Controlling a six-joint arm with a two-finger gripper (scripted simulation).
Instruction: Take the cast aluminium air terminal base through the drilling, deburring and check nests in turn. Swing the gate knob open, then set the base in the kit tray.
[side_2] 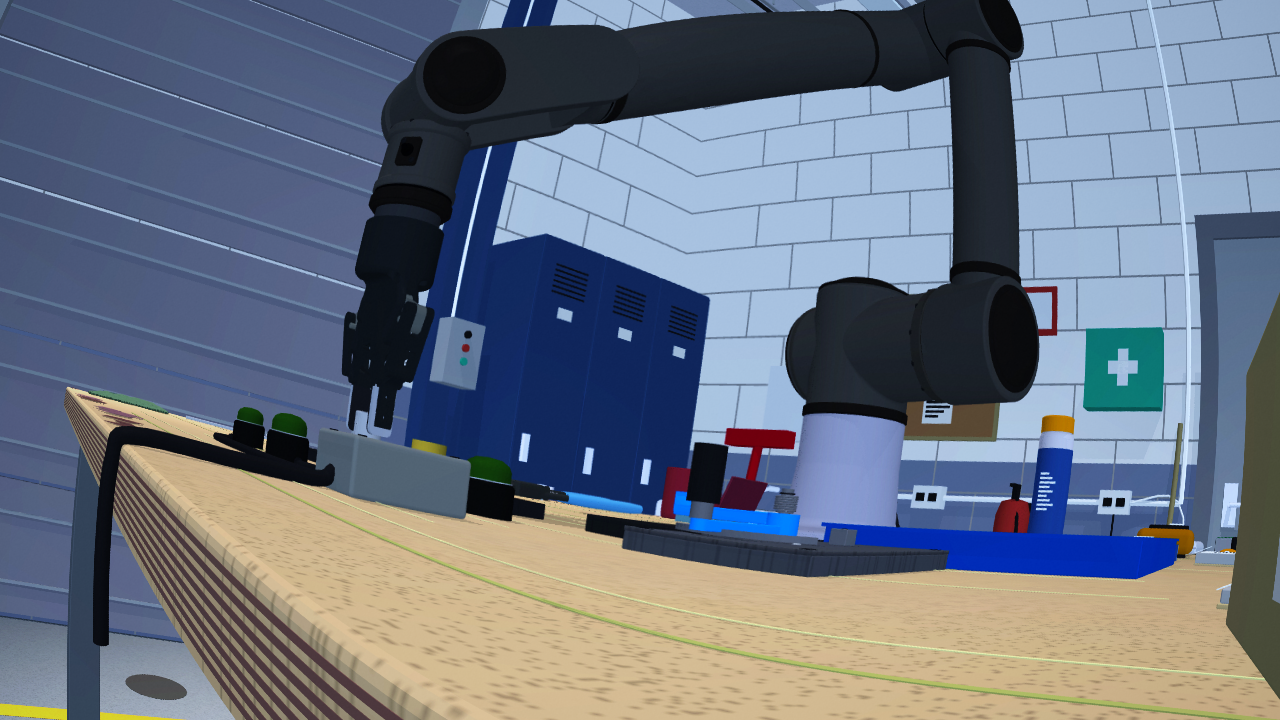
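The pale aluminium base (369,427) stands upright just behind the grey box (394,470) at the far left of the bench, and only its top shows above the box. Dark nests with green caps (268,432) sit to the left of it and another green-capped one (490,485) to the right. Toward the middle of the bench lies the dark kit tray (779,551), with a black knob (707,473) on blue fixture parts behind it. My gripper (373,416) points down over the base with its fingers around the top, closed and holding it.
The arm's grey pedestal (848,466) stands behind the tray, beside a long blue tray (1029,548). A red T-handle clamp (756,452) is near the knob. A black cable (116,501) hangs over the bench's left edge. The near bench is bare wood.
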